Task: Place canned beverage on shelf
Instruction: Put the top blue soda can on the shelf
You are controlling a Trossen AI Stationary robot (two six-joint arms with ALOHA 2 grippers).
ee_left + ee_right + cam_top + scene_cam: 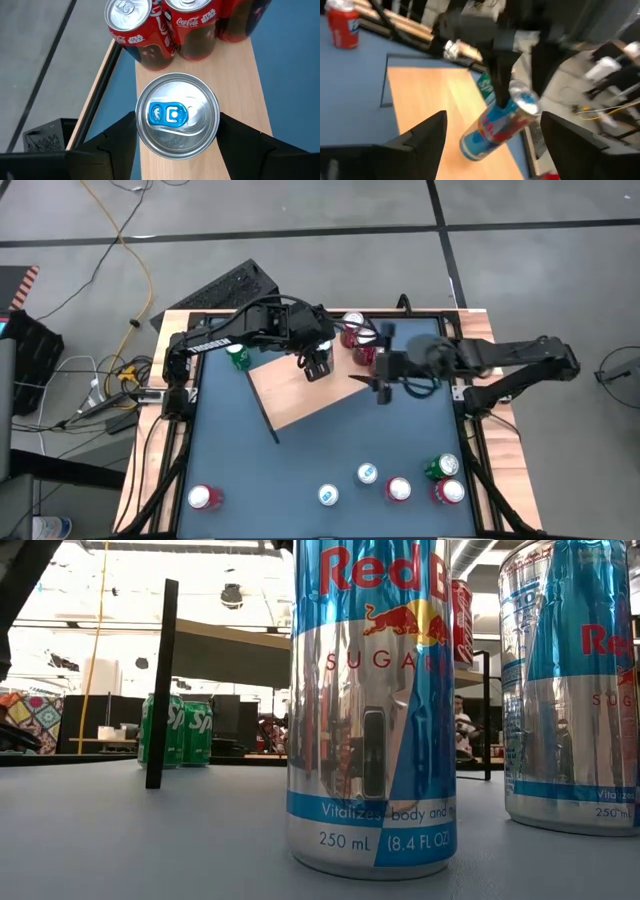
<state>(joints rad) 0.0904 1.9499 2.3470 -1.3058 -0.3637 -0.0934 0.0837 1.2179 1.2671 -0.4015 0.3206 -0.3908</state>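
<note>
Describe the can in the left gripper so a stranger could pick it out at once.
Start at the light wooden shelf in the middle of the blue table. Above its back edge the left gripper grips one can. It has a silver top with a blue tab, unlike the red Coca-Cola cans standing just beyond it.

Both arms matte black throughout. Left arm [235, 330]: boxy jointed links, small white lettering on the link near its base, a bright white spot near the wrist. Right arm [500, 360]: long slender links, rounded joint housings, a thin black cable looping beside the wrist. Fingers [245, 145] of the left arm: flat, angular black plates with bevelled edges. Right arm's fingers [427, 137]: the same dark wedge shape.
</note>
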